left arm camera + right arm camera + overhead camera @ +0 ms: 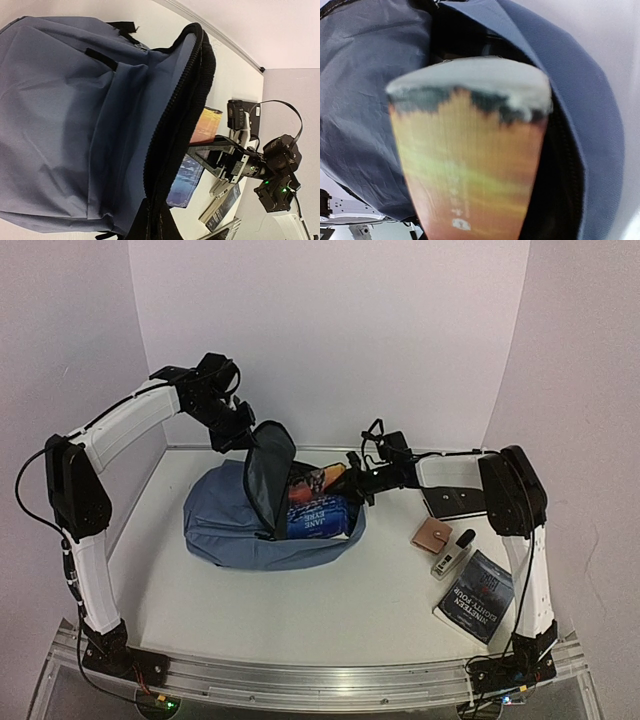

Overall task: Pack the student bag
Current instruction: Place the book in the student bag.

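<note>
One student bag [235, 530] lies on its side in the middle of the table [300, 625], its mouth turned toward the right arm and its flap [268, 475] lifted upright. Much of the inside is hidden behind that flap. In the left wrist view the fingers are lost in the dark zip edge at the bottom of the frame. The left gripper [243, 438] reaches down from a high, bent arm behind the bag, its jaws pressed together on the top edge of the flap.

The right arm stretches low and level toward the bag from its right. The right gripper [358, 483] is clamped on an orange and blue book [470, 165] at the bag's mouth. In the right wrist view this book fills the middle of the frame and is blurred, so its cover text cannot be read and the fingers are covered. The blue part of this same book [318, 517] reads "JANE EYRE".

Right of the bag lie a brown wallet [433, 535], a small clear bottle [452, 554] and a dark book [478, 595] marked "NINETEEN EIGHTY FOUR". A dark flat thing [458, 502] is partly hidden under the right arm.
</note>
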